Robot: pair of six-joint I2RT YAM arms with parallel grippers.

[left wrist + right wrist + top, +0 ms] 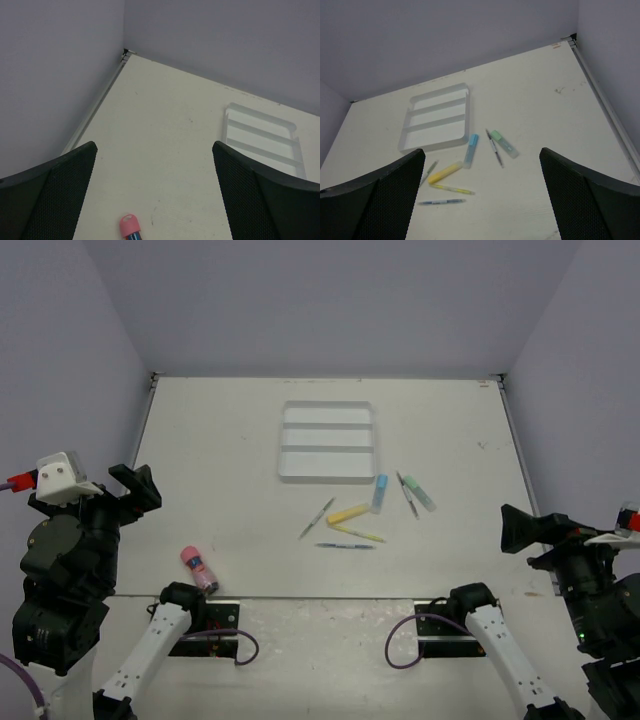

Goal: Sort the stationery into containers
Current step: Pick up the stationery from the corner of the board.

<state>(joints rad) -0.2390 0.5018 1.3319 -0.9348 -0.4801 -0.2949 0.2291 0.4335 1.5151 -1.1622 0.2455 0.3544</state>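
Observation:
A white three-compartment tray (329, 478) sits mid-table, empty. Just in front of it lie a yellow highlighter (348, 512), a light-blue highlighter (380, 492), a mint-green highlighter (419, 492) and several thin pens (345, 546). A stubby pink tube (198, 569) lies apart at the near left. My left gripper (135, 490) is open and empty, raised above the table's left edge, behind the tube (129, 226). My right gripper (518, 528) is open and empty, raised at the right. Its wrist view shows the tray (432, 146) and the highlighters (445, 172) ahead.
Grey walls enclose the table at the back and both sides. A metal strip (141, 430) runs along the left edge and another along the right edge (518, 435). The arm bases and purple cables (235, 640) sit at the near edge.

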